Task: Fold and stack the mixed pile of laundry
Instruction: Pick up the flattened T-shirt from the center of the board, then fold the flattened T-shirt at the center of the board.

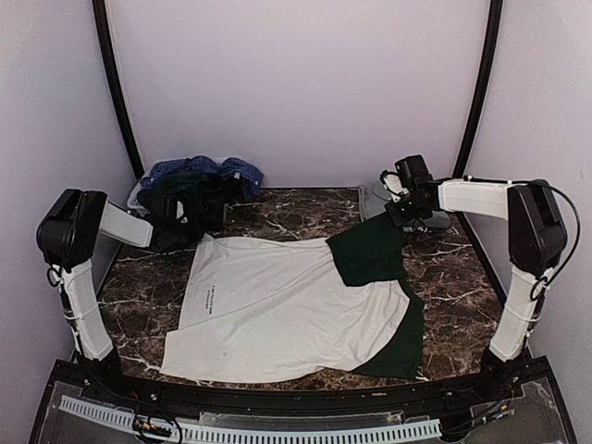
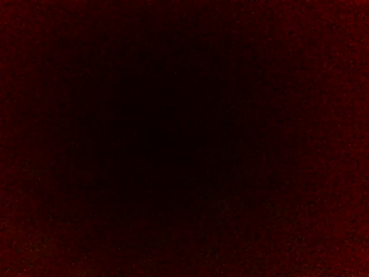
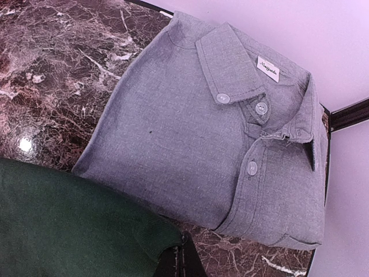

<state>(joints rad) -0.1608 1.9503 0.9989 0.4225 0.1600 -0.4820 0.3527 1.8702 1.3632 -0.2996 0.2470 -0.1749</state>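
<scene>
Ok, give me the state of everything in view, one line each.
White tee: spread out on the table, one green sleeve lifted.
Right gripper: shut on that green sleeve.
Laundry pile: crumpled, unfolded, back left.
Left gripper: shut, at the white tee's back left corner; its camera view is dark.
Grey shirt: folded, buttoned, back right.

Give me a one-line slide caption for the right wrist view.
Folded grey button-down shirt on marble table; right pincer grips dark green sleeve.
</scene>
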